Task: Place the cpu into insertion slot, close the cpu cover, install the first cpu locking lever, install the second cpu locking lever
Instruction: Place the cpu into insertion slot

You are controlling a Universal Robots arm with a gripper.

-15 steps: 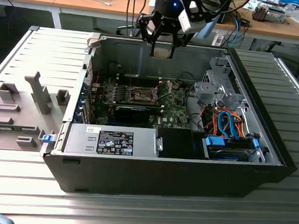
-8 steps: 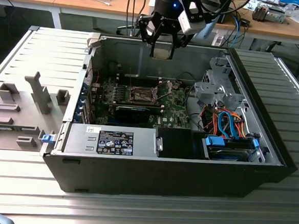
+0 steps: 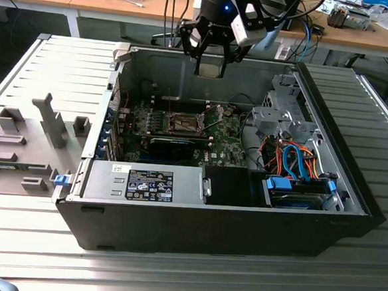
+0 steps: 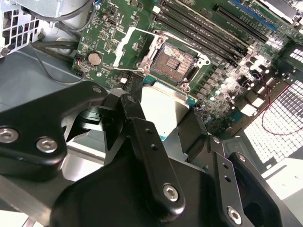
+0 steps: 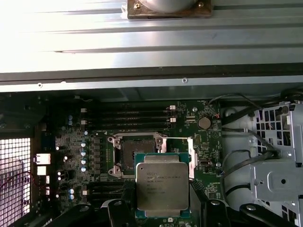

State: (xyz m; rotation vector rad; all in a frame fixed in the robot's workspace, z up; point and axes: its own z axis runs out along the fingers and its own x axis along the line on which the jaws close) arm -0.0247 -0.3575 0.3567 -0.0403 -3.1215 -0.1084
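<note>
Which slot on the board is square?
The insertion slot, dark-centred with a silver rim, near the held cpu; the memory slots are long, narrow, black.

legible text: none | cpu [image 5: 162, 186] top: faint print, unreadable | black label [image 3: 149, 185]: unreadable

Above computer case [image 3: 208, 234], cpu [image 3: 211, 68] in jaws

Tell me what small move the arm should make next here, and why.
Probably ease the claw down while shifting it sideways to centre the chip over the socket. The claw grips the chip up near the rim of the case, the socket lies empty with its cover swung open, and in the first wrist view the chip appears off-centre from it.
</note>
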